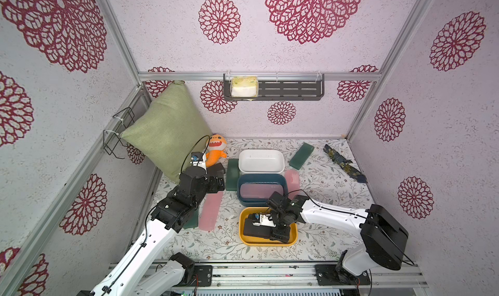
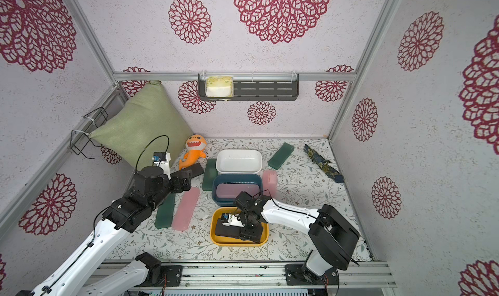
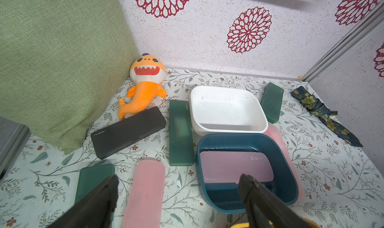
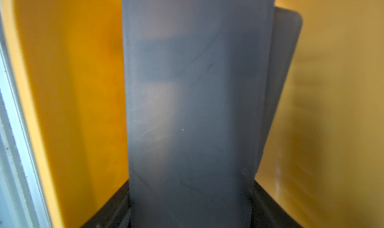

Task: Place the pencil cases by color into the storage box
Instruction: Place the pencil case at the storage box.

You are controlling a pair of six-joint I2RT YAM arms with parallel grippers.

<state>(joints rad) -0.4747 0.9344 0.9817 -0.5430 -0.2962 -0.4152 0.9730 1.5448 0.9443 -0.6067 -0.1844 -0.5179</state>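
A pillow point(image 1: 167, 130) leans in the left corner with a shark toy point(image 3: 145, 85) at its foot. The left gripper point(image 3: 178, 178) hovers above the surface point(image 1: 329, 205), fingers wide apart, holding nothing. A black case point(image 3: 128, 131) lies just beside the toy. Nearer the front, a green case point(image 2: 165, 212) and a pink case point(image 2: 186, 212) lie side by side. A second green case point(image 1: 232, 174) lies along the left walls of the white bin point(image 1: 262, 161) and the blue bin point(image 1: 260, 176). A second pink case point(image 1: 256, 190) lies flat inside the blue bin, and a third pink case point(image 1: 293, 180) lies just outside its right wall.

In front stands the yellow bin point(image 1: 242, 224), with the right gripper point(image 4: 190, 195) reaching down into it. A second black case point(image 4: 187, 91) runs between its fingers, over a third black case point(image 4: 286, 50). The wrist view is blurred, so I cannot tell whether the fingers clamp it or merely flank it.

Farther right, a third green case point(image 1: 301, 155) lies near the back wall and a cloth strip point(image 1: 343, 162) lies by the right wall.
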